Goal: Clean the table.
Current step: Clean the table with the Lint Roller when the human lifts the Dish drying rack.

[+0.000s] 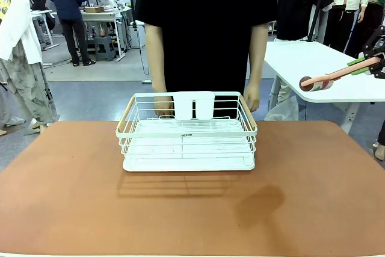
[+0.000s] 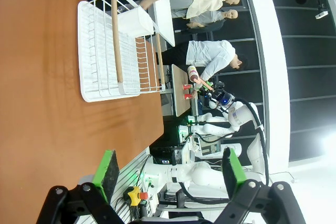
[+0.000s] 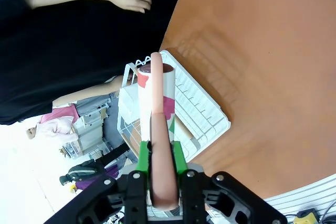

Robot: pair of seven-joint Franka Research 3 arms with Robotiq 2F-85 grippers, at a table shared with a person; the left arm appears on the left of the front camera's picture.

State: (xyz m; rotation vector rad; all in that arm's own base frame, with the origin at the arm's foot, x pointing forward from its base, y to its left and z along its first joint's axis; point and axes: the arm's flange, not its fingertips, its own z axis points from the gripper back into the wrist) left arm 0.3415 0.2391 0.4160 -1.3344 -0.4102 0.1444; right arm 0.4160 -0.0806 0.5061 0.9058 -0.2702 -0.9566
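Observation:
The table [image 1: 72, 191] has a reddish-brown top with a white wire basket [image 1: 186, 139] standing on its far middle. My right gripper [image 1: 371, 64] hangs high off the table's right side, shut on the pink handle of a lint roller [image 1: 316, 83]. In the right wrist view the green pads [image 3: 143, 153] clamp that handle [image 3: 159, 129], and the roller's printed head [image 3: 156, 90] points over the basket [image 3: 202, 111] and table [image 3: 262, 66]. My left gripper [image 2: 170, 174] is open and holds nothing, above the table's near edge [image 2: 47, 119].
A person in black stands behind the basket with both arms hanging down. A white-topped table [image 1: 313, 58] stands at the back right. A darker patch [image 1: 261, 200] lies on the tabletop, front right of the basket.

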